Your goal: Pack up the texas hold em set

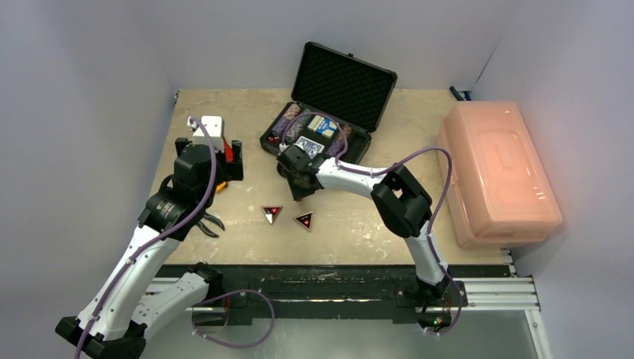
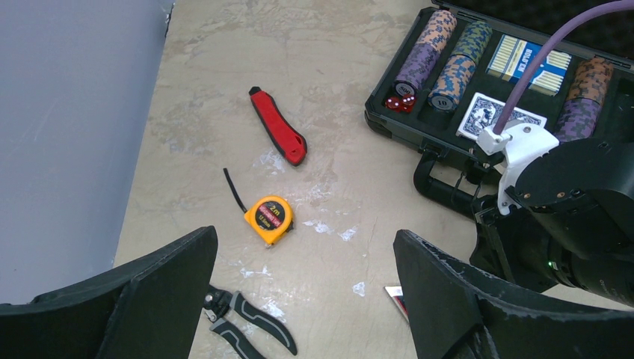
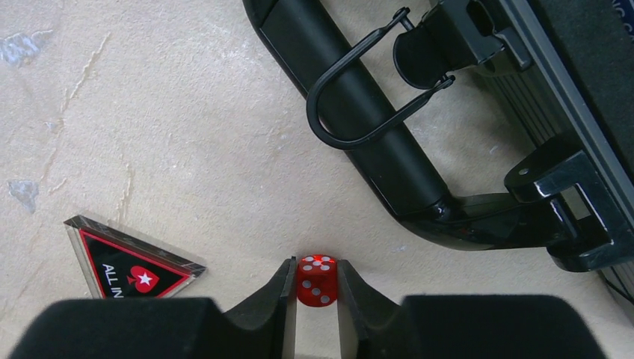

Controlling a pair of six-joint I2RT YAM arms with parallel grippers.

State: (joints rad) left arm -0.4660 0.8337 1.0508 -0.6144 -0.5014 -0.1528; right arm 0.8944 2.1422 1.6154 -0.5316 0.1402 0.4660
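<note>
Counter [image 1: 359, 228]: beige and scuffed.
Pink bin [image 1: 497, 172]: lid on, at the counter's 3 o'clock edge, well apart from the briefcase.
Briefcase [image 1: 345, 75]: black, lid raised, at the counter's 12 o'clock; its handle [image 3: 359, 112] faces 6 o'clock.
Right arm [image 1: 400, 198]: elbow bent, forearm reaching toward 10 o'clock, wrist tipped down just in front of the handle.
Left arm [image 1: 161, 217]: stretched toward 12 o'clock, wrist raised over the counter's 9 o'clock side.
Left fingers [image 2: 164, 292]: spread wide, holding nothing.
Right fingers [image 3: 280, 295]: drawn to a narrow gap, pinching the red die.
Chip stacks [image 2: 430, 52]: lying in the briefcase's foam slots.
Card decks [image 2: 527, 63]: in the briefcase between the chip stacks.
Buttons [image 1: 271, 214]: two triangles flat on the counter, at 6 o'clock of the briefcase.
Red die [image 3: 317, 281]: touching both fingertips, low over the counter, at 6 o'clock of the handle.
</note>
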